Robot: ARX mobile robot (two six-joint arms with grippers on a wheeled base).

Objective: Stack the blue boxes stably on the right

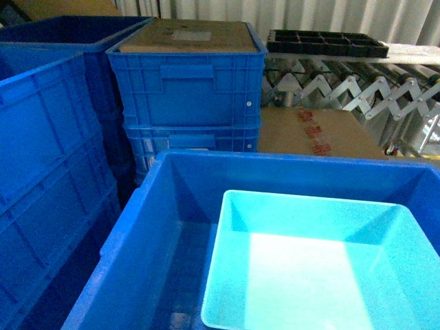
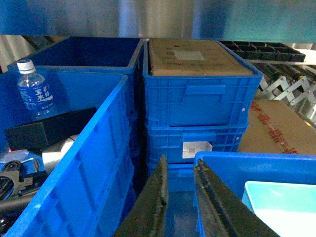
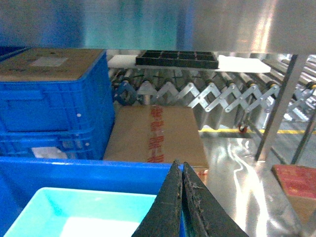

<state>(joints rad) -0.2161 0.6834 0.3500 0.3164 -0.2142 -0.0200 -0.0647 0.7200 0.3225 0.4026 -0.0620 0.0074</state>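
You have the light turquoise plastic tub inside a royal-blue ribbed crate; left gripper jaws slightly apart, right gripper jaws together, both above the crate's rim

**Crates, conveyor and steel floor**

Royal-blue ribbed crates stand stacked at left and centre, the top one capped with a cardboard sheet. Behind, an expanding roller conveyor carries a black compartment tray. A taped cardboard box lies on the shiny metal floor. Pale corrugated wall behind.
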